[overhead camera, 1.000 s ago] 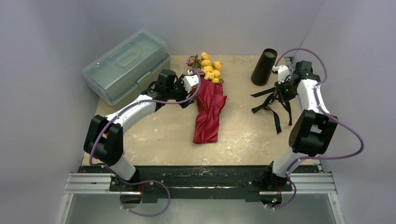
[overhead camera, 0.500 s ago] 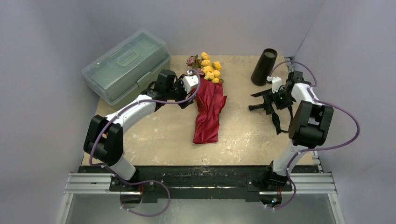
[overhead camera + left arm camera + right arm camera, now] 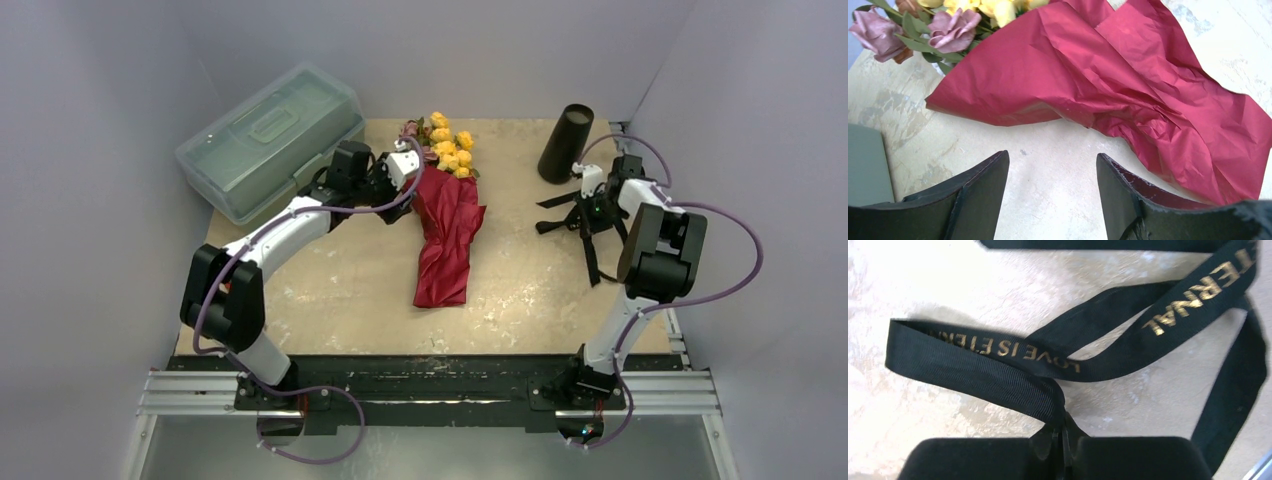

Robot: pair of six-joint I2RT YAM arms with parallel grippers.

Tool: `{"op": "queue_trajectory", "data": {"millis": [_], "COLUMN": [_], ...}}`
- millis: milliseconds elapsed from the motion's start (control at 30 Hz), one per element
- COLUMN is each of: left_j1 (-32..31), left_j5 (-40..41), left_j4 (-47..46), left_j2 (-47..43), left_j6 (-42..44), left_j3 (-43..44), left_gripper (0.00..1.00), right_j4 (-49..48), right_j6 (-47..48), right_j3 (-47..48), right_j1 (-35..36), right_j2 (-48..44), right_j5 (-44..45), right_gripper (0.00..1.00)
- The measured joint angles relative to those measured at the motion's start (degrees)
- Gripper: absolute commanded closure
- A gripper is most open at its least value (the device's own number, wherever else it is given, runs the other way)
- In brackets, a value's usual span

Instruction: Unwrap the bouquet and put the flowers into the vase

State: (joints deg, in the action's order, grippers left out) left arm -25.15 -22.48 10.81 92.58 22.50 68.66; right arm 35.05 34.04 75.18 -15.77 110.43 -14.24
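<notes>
Two hands, so took the left first. Found the left hand well open, its fingers spread over bare surface, with nothing between them and nothing held. Saw the red paper of the bouquet just ahead of the fingertips, crumpled and lying flat. Could not tell whether the finger on that side brushed it. Made out the flowers further ahead, on the far side of that hand: pink roses nearest, yellow blooms behind, green leaves among them, stems hidden in the paper's wide end. Placed the paper's narrow end back toward the arm bases, well away from the hand. Noted a translucent lidded box on the outer side of the left hand, near it but apart.

Found the right hand closed almost completely, pinching a fold of the black ribbon between its fingers. Read gold lettering, "LOVE IS ETERNAL", on the loops spread over the surface just ahead of that hand. Saw more ribbon trailing back from the hand toward the arm bases, well apart from the bouquet. Located the vase just beyond the right hand, toward its inner side, a black cylinder standing on the surface.
</notes>
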Motion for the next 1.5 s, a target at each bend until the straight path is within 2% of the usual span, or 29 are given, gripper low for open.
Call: {"op": "queue_trajectory", "data": {"millis": [167, 600, 667, 733, 867, 1100, 1267, 1500], "left_j1": [2.05, 6.93, 7.02, 7.02, 7.02, 6.88, 4.61, -4.17], "left_j5": [-0.63, -1.31, -1.33, -1.33, -1.31, -2.29, -1.95, 0.74], "left_j4": [-0.02, 0.90, 0.90, 0.87, 0.81, -0.52, -2.51, -5.07], "left_j2": [1.64, 4.13, 4.28, 4.52, 5.14, 6.54, 7.34, 11.10], "left_j6": [-2.73, -8.59, -8.94, -9.51, -10.10, -11.19, -11.54, -12.09], "left_j3": [2.54, 6.78, 7.02, 7.19, 7.23, 7.23, 7.37, 9.68], "left_gripper": [0.36, 0.38, 0.38, 0.37, 0.36, 0.34, 0.33, 0.34], "right_j4": [-0.85, -10.97, -12.26, -13.05, -13.38, -10.12, -5.81, -1.64], "right_j6": [-4.96, -21.35, -22.69, -23.78, -23.67, -21.18, -17.29, -12.92], "right_j3": [7.37, 44.87, 47.41, 47.71, 47.34, 38.95, 32.54, 21.07], "right_j1": [0.00, -0.04, -0.07, -0.07, -0.17, -2.10, -5.49, -5.99], "right_j2": [2.97, 17.99, 19.34, 19.41, 19.15, 13.70, 5.57, -9.73], "right_j5": [0.90, 4.68, 4.61, 4.24, 4.20, 4.17, 4.24, -0.39], "right_gripper": [1.00, 0.99, 0.82, 0.67, 0.45, 0.21, 0.16, 0.18]}}
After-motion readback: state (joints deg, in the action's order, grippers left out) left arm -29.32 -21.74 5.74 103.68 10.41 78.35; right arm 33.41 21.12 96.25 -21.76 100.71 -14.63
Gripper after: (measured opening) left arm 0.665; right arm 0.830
